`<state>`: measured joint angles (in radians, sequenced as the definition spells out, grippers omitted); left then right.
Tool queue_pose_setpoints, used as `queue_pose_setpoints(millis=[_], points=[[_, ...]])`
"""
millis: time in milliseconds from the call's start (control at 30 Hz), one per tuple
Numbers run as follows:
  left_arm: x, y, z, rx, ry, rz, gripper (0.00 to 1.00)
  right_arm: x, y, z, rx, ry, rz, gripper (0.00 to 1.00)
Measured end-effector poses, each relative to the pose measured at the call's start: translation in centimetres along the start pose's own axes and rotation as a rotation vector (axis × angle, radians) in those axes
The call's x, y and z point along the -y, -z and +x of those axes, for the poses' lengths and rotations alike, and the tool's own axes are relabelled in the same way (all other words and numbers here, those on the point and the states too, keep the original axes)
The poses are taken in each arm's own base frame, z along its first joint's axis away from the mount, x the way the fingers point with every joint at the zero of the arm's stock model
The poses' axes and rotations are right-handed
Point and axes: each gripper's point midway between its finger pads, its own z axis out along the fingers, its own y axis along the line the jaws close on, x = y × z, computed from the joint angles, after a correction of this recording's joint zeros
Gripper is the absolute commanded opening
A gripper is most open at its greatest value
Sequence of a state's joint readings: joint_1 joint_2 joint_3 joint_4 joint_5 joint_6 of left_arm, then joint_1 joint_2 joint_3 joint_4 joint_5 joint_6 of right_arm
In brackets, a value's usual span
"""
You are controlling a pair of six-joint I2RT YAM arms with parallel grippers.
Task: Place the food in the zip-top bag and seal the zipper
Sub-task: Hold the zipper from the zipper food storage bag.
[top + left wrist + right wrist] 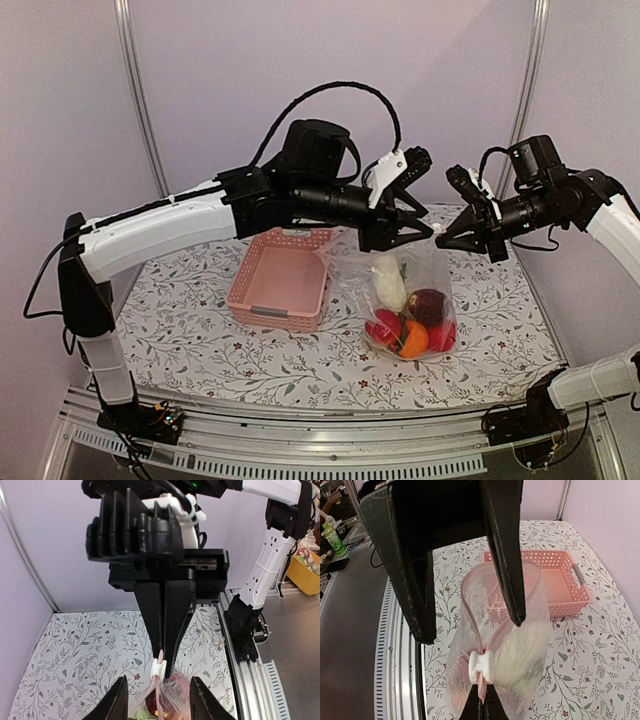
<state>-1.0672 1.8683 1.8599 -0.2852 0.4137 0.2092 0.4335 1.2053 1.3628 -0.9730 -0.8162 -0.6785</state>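
Note:
The clear zip-top bag [412, 300] hangs above the table with the food in it: a white radish [388, 283], a maroon piece [428, 303], an orange [413, 340] and red pieces [385, 325]. My right gripper [446, 240] is shut on the end of the pale pink zipper strip [472, 615], just behind the white slider [481, 666]. It shows the same way in the left wrist view [165, 667]. My left gripper [412, 232] is open. Its fingers [119, 700] straddle the bag's top. In the right wrist view one finger [502, 555] overlaps the mouth, which gapes open.
The pink lattice basket [270, 300] stands empty on the flowered table [190, 330], left of the bag. A metal rail [330, 440] runs along the near edge. A yellow bin [305, 570] sits off the table beyond the right arm's base.

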Motion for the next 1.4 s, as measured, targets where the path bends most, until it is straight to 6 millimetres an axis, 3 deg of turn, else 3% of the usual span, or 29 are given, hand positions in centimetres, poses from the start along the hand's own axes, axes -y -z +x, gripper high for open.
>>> queue_pose_setpoints(millis=[400,1067,1400], points=[[-0.3,-2.0,0.0,0.028,0.035,0.067,0.23,-0.3,-0.1,-0.1,-0.004,0.011,-0.003,0.0],[-0.5,-2.3,0.6,0.013,0.062,0.105,0.23,-0.1,0.0,0.1,-0.014,0.015,0.017,0.0],[-0.3,-2.4,0.6,0.005,0.076,0.129,0.11,0.1,0.1,0.1,-0.02,0.011,0.031,0.0]])
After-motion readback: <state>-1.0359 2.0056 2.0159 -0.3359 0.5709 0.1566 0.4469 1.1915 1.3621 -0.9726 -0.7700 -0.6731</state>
